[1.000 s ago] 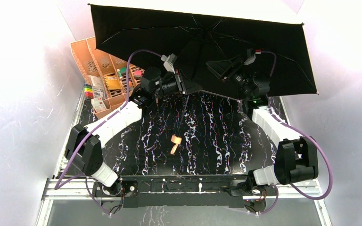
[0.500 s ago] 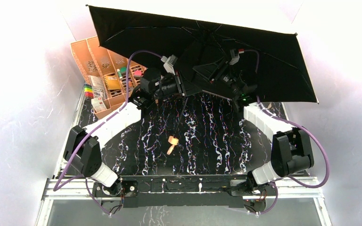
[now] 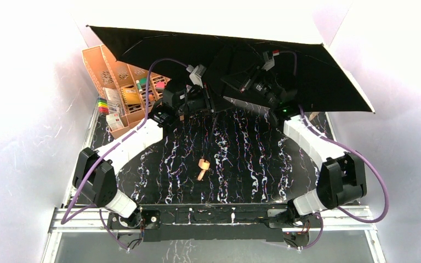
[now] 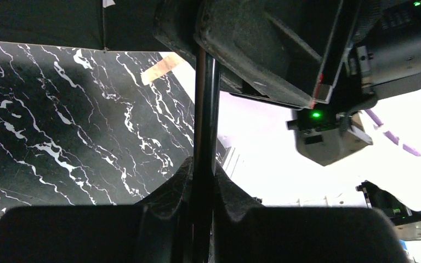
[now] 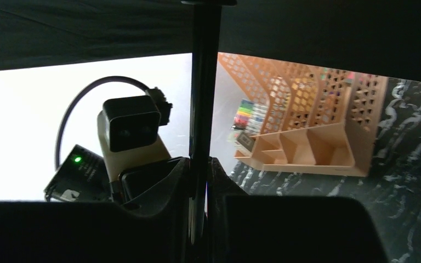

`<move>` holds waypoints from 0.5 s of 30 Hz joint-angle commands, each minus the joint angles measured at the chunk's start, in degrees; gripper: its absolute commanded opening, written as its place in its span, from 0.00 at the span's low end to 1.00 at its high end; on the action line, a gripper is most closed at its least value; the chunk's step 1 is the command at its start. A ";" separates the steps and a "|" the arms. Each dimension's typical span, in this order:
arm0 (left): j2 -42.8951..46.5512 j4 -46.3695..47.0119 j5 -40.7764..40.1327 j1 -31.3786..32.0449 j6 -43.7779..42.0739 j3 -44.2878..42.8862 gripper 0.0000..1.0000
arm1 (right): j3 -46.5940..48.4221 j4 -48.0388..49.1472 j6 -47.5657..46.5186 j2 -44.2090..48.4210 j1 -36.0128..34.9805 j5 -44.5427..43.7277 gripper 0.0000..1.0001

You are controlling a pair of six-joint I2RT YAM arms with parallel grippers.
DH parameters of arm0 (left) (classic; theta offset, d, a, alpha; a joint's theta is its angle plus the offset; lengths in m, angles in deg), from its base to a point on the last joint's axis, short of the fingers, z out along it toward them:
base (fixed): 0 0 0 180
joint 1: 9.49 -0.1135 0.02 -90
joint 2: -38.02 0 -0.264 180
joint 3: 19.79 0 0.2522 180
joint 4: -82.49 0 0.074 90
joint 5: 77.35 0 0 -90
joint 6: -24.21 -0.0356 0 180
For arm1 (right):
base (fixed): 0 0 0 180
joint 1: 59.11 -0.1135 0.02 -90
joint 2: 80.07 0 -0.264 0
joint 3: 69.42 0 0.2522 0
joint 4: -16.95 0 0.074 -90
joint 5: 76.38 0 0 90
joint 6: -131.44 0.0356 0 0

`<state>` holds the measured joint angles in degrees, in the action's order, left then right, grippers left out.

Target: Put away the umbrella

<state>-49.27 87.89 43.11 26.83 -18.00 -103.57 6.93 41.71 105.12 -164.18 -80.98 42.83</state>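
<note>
The open, dark-lined fabric folding umbrella (image 3: pixel 159 46) hung tilted at twelve o'clock above the black marbled table (image 3: pixel 241 164); left gripper (image 4: pixel 203 170) and right gripper (image 5: pixel 199 164) each pinched its thin dark shaft.

White links (image 3: pixel 137 139), black joints (image 3: pixel 96 178), purple cables (image 3: pixel 167 59), green LED (image 4: pixel 313 114).

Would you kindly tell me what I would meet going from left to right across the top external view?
Orange organizer → left gripper → right gripper. The open umbrella spans all of them, so it has no place in the order.
</note>
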 commanded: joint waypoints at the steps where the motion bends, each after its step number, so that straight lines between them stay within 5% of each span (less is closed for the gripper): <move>1: 3.06 -1.42 2.04 0.42 -2.16 -4.09 0.00 | 9.42 -17.66 -14.41 6.29 -1.70 -9.52 0.00; 10: 2.12 -1.61 0.39 0.51 -3.87 -5.03 0.41 | 19.28 -43.22 -21.09 7.97 -7.84 -22.47 0.00; 15: 2.25 -2.48 -0.87 0.69 -5.06 -4.08 0.45 | 19.49 -46.03 -20.51 7.91 -9.83 -25.73 0.00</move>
<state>-49.22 85.70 42.96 27.14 -21.41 -106.48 23.32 -0.93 86.02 -157.89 -89.52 22.00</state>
